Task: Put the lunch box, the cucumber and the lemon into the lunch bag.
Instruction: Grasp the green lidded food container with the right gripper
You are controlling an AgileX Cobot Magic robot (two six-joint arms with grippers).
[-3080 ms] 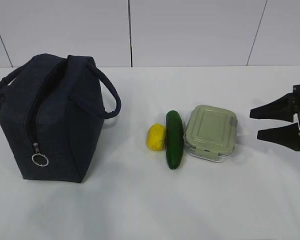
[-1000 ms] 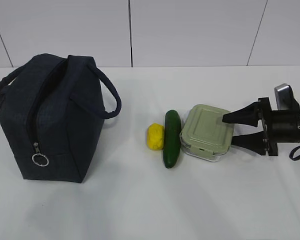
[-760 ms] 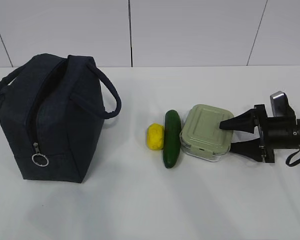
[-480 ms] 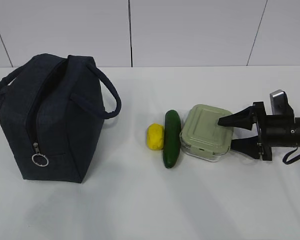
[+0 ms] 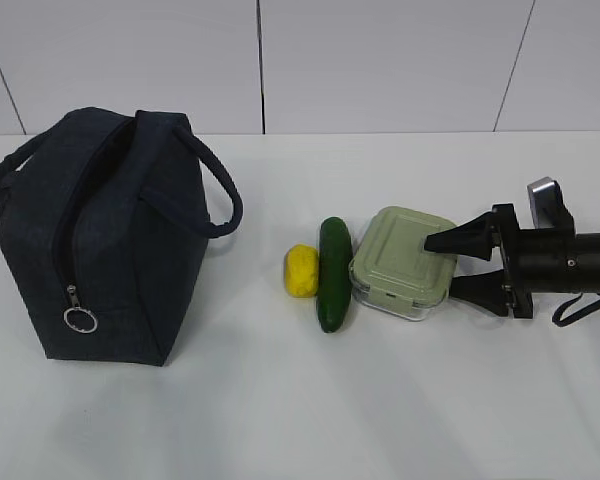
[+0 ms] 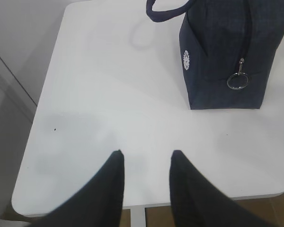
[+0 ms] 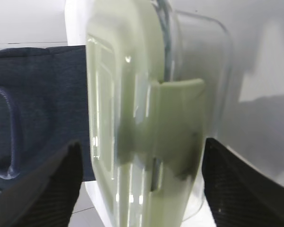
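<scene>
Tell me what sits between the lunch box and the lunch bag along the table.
The cucumber lies against the lunch box on its bag side, and the lemon lies just beyond the cucumber. Past them, bare table runs to the lunch bag. Nothing separates the right gripper from the box: its jaws straddle it.

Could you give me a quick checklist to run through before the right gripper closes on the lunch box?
1. Right gripper open: ok.
2. Lunch box between its fingers: ok in the right wrist view, a finger on either side.
3. Lid clipped on: cannot tell; one clip looks folded down.
4. Cucumber clear of the lunch box: not ok, they touch; the lemon sits against the cucumber.
5. Lunch bag open at the top: cannot tell.
6. Left gripper out of the way: ok, empty, near the table's edge.
</scene>
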